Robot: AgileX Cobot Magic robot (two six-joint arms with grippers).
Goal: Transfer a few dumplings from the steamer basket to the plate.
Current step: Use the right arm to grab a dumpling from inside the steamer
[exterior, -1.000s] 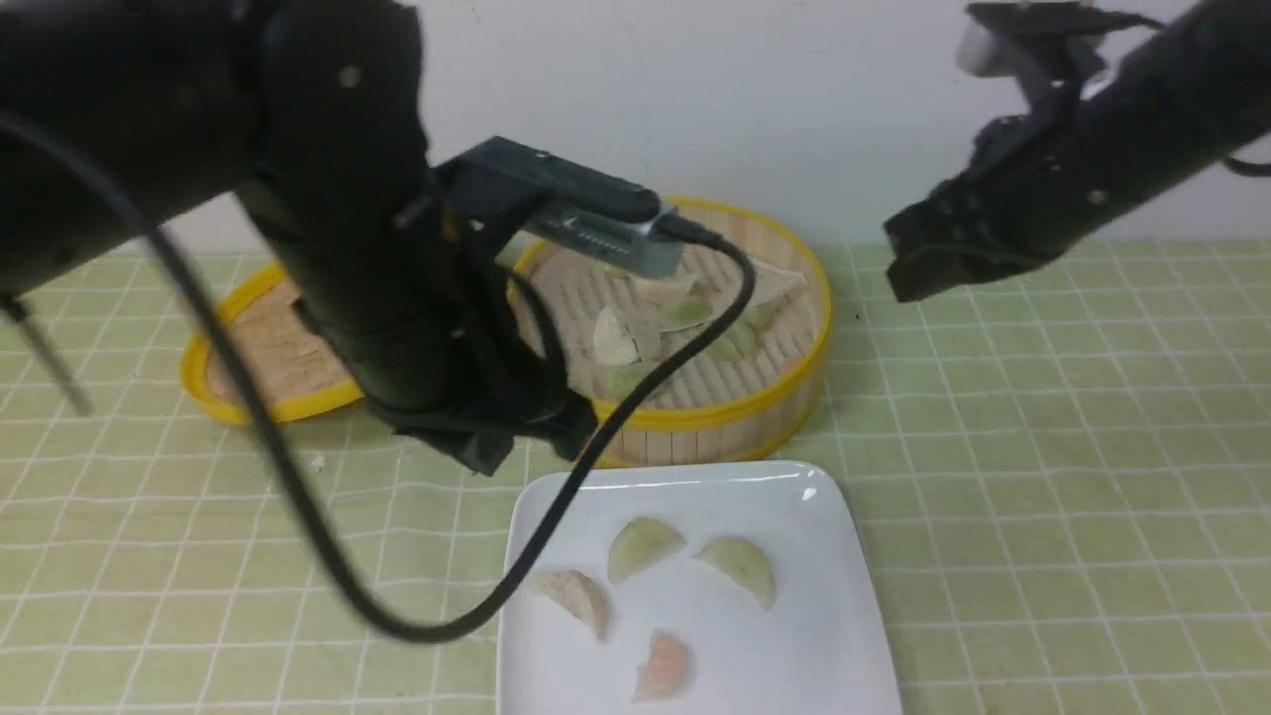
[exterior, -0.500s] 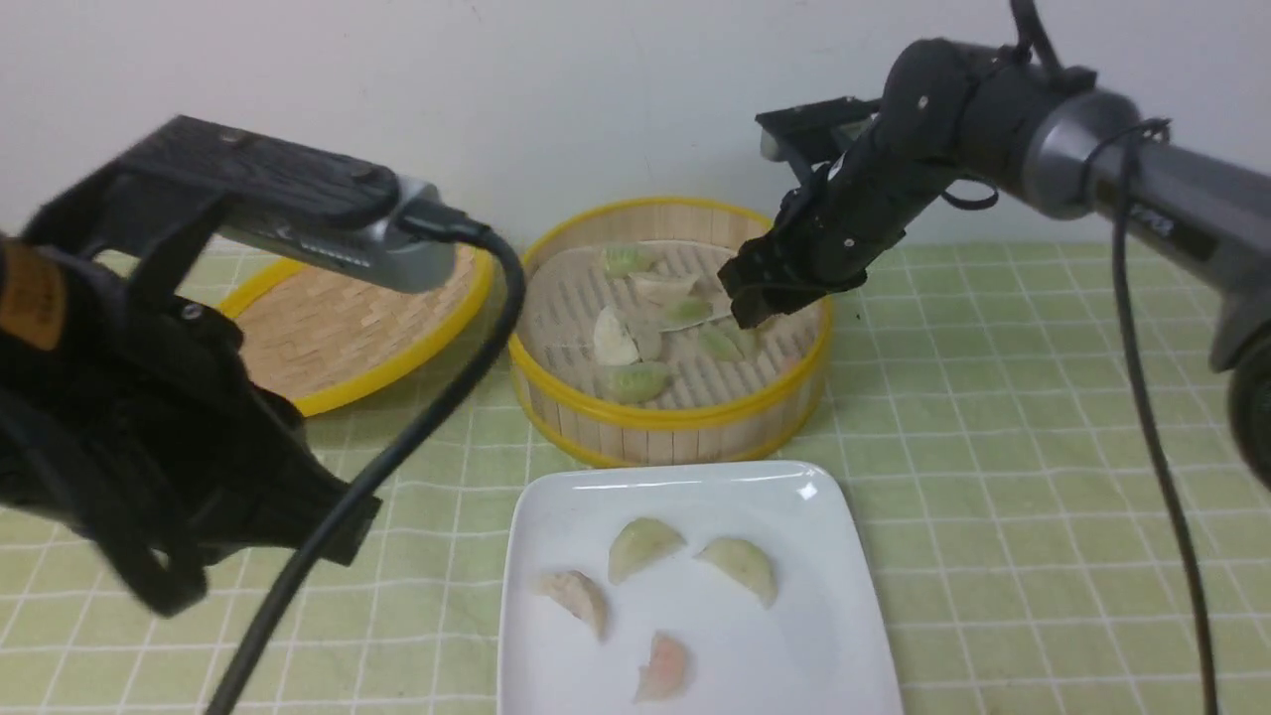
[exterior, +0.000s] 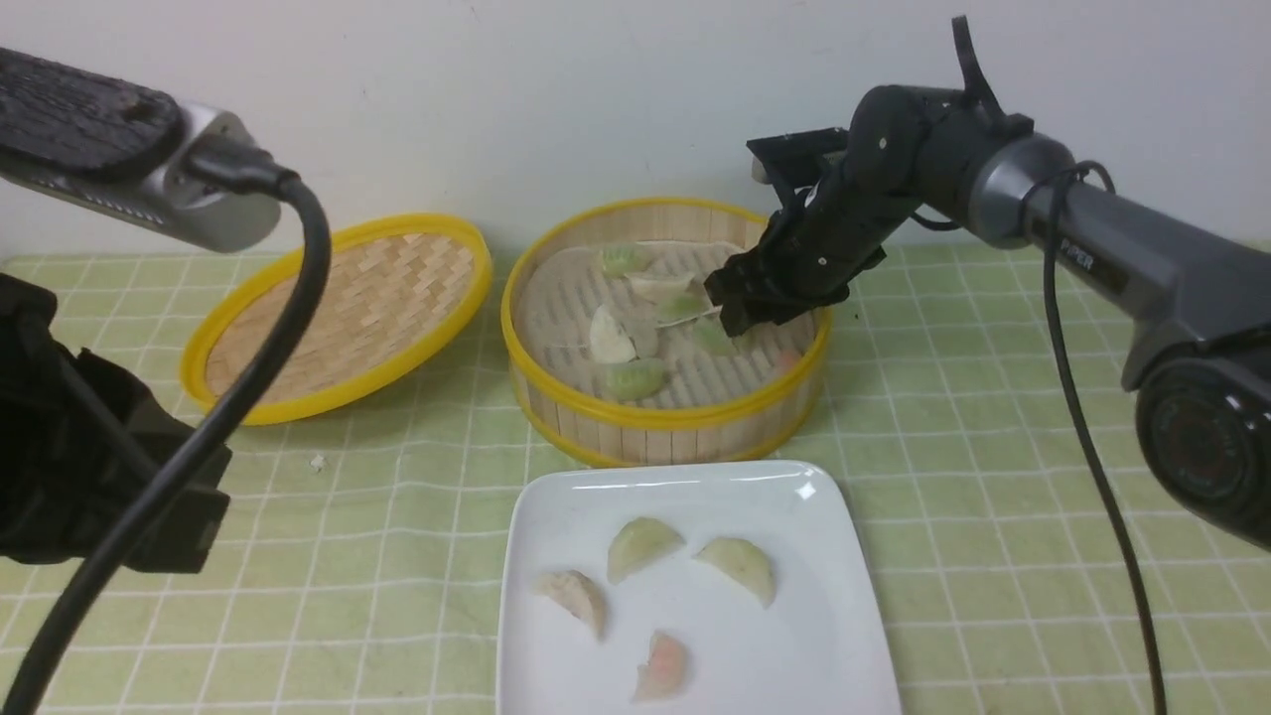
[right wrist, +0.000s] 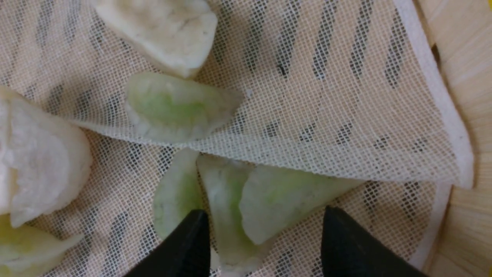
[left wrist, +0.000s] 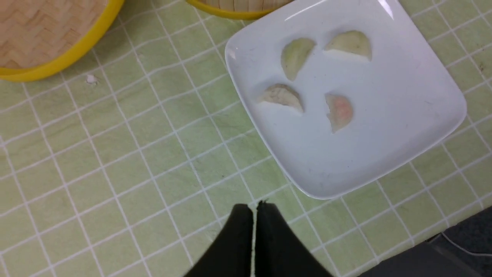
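Note:
The steamer basket (exterior: 665,417) stands mid-table and holds several dumplings (exterior: 635,377) on its liner sheet (right wrist: 326,127), part of which is folded over. My right gripper (exterior: 740,313) is down inside the basket on its right side. It is open, and its fingertips (right wrist: 192,231) straddle two overlapping pale green dumplings (right wrist: 269,200) without closing on them. The white plate (exterior: 834,636) in front carries several dumplings (exterior: 643,544). My left gripper (left wrist: 253,206) is shut and empty above the cloth, well to the left of the plate (left wrist: 384,154).
A woven lid with a yellow rim (exterior: 338,308) lies left of the steamer. The left wrist camera and its black cable (exterior: 248,377) cross the left foreground. A small white crumb (exterior: 318,462) sits on the green checked cloth. The wall stands close behind.
My left arm has pulled back from the steamer's front to the left. The right arm has come down into the basket and its jaws have opened.

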